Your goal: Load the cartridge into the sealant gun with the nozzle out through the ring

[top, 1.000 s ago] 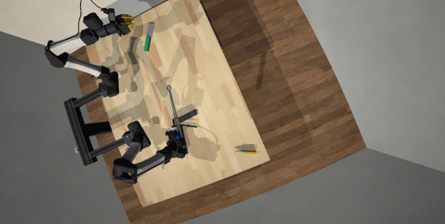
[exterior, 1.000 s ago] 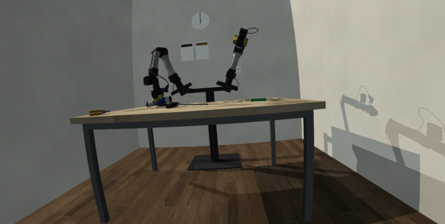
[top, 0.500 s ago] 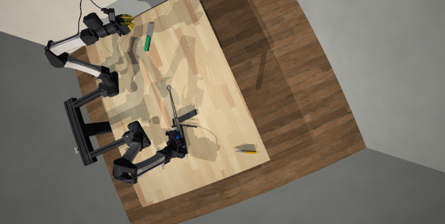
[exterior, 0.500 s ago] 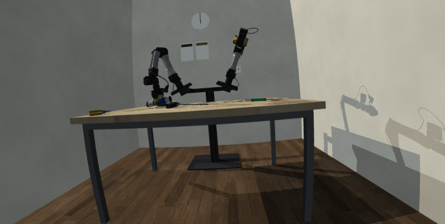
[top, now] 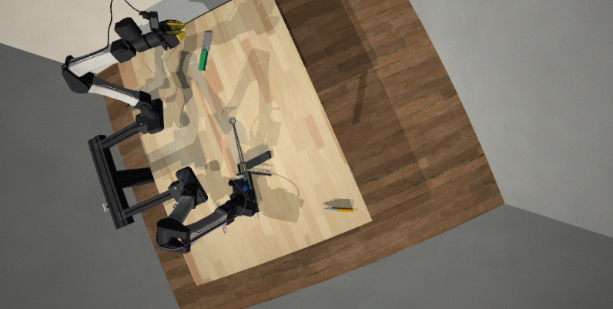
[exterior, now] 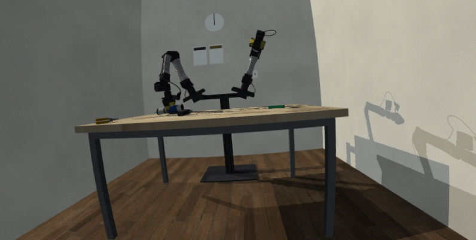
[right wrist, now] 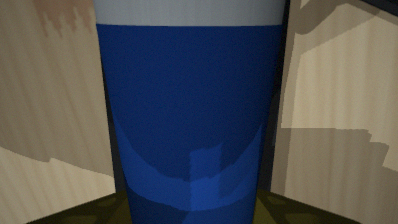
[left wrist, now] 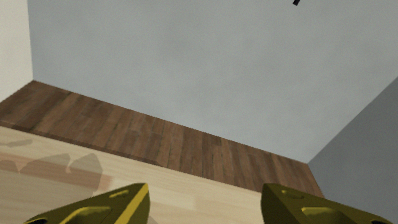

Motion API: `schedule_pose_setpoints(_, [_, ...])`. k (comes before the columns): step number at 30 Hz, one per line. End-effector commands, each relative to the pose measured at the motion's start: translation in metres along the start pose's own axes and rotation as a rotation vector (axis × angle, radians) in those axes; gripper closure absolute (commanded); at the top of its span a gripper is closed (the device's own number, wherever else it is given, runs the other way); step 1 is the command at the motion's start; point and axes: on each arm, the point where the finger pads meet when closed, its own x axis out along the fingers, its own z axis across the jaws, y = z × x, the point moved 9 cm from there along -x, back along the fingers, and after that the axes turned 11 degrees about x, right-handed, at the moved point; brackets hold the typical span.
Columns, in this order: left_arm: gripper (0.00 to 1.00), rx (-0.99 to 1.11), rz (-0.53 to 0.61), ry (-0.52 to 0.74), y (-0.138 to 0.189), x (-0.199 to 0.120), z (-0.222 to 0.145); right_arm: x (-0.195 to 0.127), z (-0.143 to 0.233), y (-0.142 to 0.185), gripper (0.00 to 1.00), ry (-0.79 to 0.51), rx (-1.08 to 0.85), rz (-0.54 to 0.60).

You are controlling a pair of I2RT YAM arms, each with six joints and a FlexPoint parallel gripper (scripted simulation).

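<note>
Blue sleeve with pale ends: the cartridge [top: 246, 188] [exterior: 173, 109] [right wrist: 190, 100], held by the right pincer [top: 245, 190] [exterior: 170, 105] [right wrist: 192, 199], its fingers closed around the sides. Place: low over the right part of the worktop [top: 299, 135] [exterior: 213, 118] [left wrist: 175, 200] [right wrist: 340, 100], nearer the rig-side edge than the far one. Left pincer [top: 182, 31] [exterior: 258, 43] [left wrist: 205, 201] stands partly wide with nothing in it, up by the left edge. Sealant gun lies alongside and partly beneath the right arm, handle [top: 259, 159] toward the far edge, plunger rod [top: 237, 141] [exterior: 208, 111] reaching back toward the left edge, long behind the handle. Seating cannot be confirmed; front ring and nozzle are hidden in the top view. Step in hand, by judgement: lining up or settling the cartridge. Main risk: letting go with the nozzle short of the ring, so the tube perches on the frame and rolls off. Second: a tilted push could catch the cup's lip and slew the unbraced gun. Third: if the rod tip still intrudes, the tube's rear would jam; dragging it back without the thumb plate pressed forward would shift the whole gun.
</note>
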Motion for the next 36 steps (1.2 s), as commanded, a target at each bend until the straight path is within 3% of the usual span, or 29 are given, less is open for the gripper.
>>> schedule_pose_setpoints(1, [0.47,-0.003,-0.05,0.003,-0.017,0.001,-0.001,-0.01,-0.009,0.004,1.0,0.044,0.005,-0.006])
schedule_pose_setpoints(19, [0.47,-0.003,-0.05,0.003,-0.017,0.001,-0.001,0.011,0.003,-0.008,1.0,-0.002,-0.006,0.06])
schedule_pose_setpoints(24, [0.47,-0.003,-0.05,0.003,-0.017,0.001,-0.001,-0.004,-0.01,-0.004,1.0,0.053,-0.006,0.039])
schedule_pose_setpoints(36, [0.47,-0.003,-0.05,0.003,-0.017,0.001,-0.001,-0.001,-0.007,-0.005,1.0,0.04,-0.005,0.046])
